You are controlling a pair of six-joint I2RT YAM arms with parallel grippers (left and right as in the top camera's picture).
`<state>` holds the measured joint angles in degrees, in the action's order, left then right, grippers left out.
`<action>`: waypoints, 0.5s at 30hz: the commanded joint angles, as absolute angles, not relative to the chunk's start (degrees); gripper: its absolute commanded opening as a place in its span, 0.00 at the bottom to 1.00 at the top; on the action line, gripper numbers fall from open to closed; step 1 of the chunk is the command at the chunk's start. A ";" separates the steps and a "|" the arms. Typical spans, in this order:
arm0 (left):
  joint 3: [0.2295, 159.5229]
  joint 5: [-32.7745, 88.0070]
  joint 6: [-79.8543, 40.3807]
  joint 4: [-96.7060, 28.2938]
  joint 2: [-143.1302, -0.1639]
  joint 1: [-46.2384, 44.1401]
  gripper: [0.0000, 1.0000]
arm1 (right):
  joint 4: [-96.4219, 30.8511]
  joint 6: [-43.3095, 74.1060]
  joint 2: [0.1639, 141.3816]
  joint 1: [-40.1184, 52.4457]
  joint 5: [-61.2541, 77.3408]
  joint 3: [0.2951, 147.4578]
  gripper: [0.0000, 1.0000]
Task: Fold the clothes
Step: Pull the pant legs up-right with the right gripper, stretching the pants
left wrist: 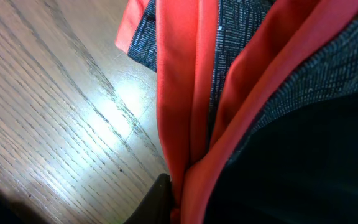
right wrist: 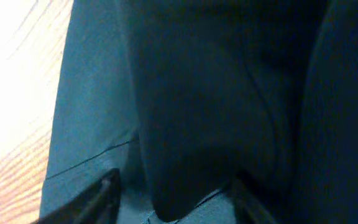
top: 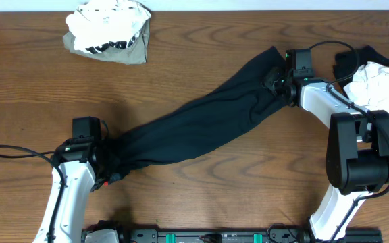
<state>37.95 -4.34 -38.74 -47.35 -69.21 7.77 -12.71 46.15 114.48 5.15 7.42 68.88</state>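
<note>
A long black garment lies stretched diagonally across the wooden table, from lower left to upper right. My left gripper is shut on its lower left end. The left wrist view shows the garment's orange-red lining and dark fabric pressed against one finger. My right gripper is closing on the upper right end. In the right wrist view a thick fold of the dark fabric fills the space between my two fingers.
A pile of white, black and olive clothes sits at the back left. A heap of white and black clothes lies at the right edge behind the right arm. A black cable trails left of the left arm.
</note>
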 commanded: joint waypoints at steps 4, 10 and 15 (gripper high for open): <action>37.63 -5.85 -38.13 -47.53 -68.86 8.12 0.13 | -14.00 46.63 115.85 2.09 5.82 70.35 0.24; 37.63 -5.85 -38.13 -47.42 -68.86 8.12 0.13 | -15.05 45.78 115.83 -0.34 6.02 71.40 0.06; 37.63 -5.89 -38.04 -47.44 -69.04 8.12 0.13 | -16.38 44.71 115.81 -2.39 8.03 73.89 0.01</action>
<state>37.95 -4.51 -38.72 -47.33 -69.21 7.77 -15.79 45.89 114.91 -1.15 7.42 71.29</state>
